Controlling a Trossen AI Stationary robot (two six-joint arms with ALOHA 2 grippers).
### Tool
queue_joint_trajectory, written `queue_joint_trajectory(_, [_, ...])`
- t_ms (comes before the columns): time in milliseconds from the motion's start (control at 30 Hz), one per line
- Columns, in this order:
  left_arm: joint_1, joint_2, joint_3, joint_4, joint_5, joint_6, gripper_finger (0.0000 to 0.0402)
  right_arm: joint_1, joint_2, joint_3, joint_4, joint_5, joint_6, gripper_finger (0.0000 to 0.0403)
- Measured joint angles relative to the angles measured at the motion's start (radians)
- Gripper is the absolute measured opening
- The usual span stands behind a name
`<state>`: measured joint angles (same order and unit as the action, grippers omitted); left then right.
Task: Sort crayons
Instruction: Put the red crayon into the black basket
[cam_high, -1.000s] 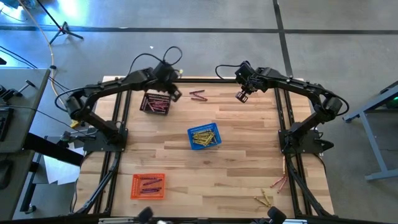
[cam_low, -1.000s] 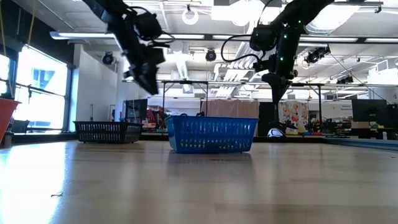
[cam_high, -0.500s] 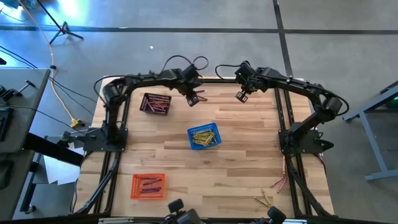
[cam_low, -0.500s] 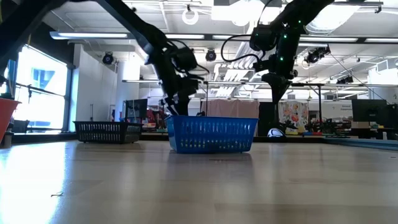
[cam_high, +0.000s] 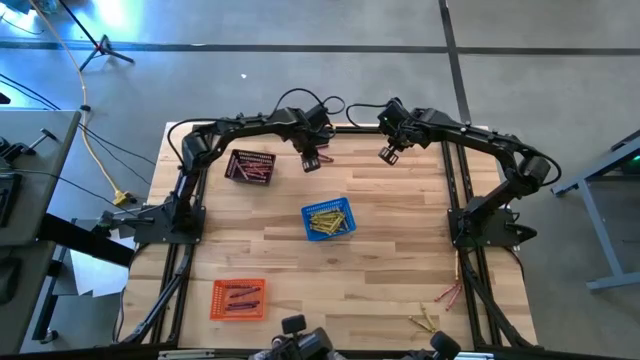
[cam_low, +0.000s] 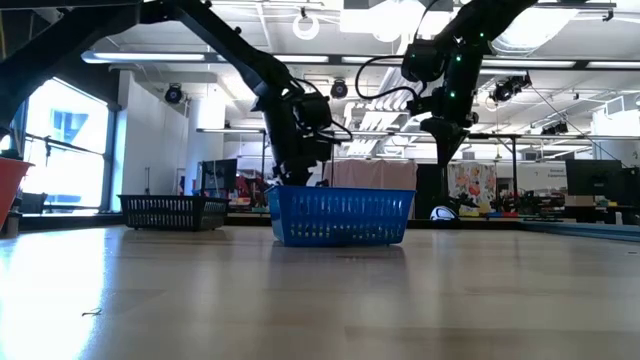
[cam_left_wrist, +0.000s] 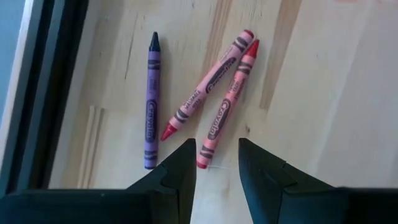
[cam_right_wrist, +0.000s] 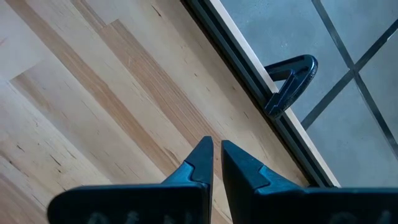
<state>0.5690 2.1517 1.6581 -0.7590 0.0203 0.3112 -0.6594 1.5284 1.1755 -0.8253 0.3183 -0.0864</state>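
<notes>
Left gripper (cam_left_wrist: 214, 168) parted, empty, poised over three loose crayons (cam_left_wrist: 211, 102); right gripper (cam_right_wrist: 216, 163) clenched, empty, above table (cam_right_wrist: 74, 106).

high: straight down over my whole worktop (cam_high: 380, 260)
low: worktop-level, facing the room
wrists: close, looking down
shared: blue basket (cam_high: 328, 220)

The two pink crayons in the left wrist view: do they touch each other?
Touching. The left wrist view shows the upper pink crayon and the lower pink crayon lying in a narrow V, meeting at their upper ends, with bare wooden table between them widening toward their lower ends.
</notes>
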Motion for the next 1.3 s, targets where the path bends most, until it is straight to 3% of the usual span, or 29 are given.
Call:
queue_joint_trajectory(700, [0.014, 0.049, 0.0, -0.003, 0.005, 0.129, 0.0104, 0.0, 0.0, 0.0, 0.028, 0.013, 0.0, 0.0016])
queue_joint_trajectory(1300, [0.021, 0.078, 0.003, -0.004, 0.058, 0.138, 0.0103, 0.0, 0.0, 0.0, 0.03, 0.011, 0.0, 0.0016])
